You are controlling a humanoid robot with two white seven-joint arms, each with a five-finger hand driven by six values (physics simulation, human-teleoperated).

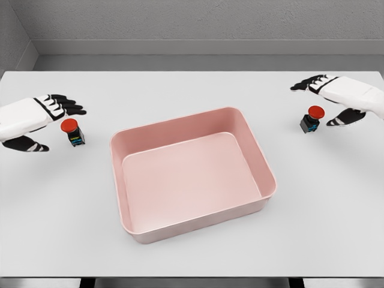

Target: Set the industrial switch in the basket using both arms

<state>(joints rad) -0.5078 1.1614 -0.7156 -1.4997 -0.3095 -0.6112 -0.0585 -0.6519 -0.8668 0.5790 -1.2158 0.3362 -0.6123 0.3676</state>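
A wide white table [192,90] fills most of the view, its top smooth, matte and evenly lit, with only soft, faint shadows on it. Its near edge runs along the bottom of the picture, and dark gaps show beneath that edge. Beyond the far edge lies a strip of grey floor [198,62]. Behind that stands a grey back wall [198,21] with a rough, speckled surface and a paler band along its foot. A second grey wall [13,42] closes the left side, meeting the back wall in a corner.
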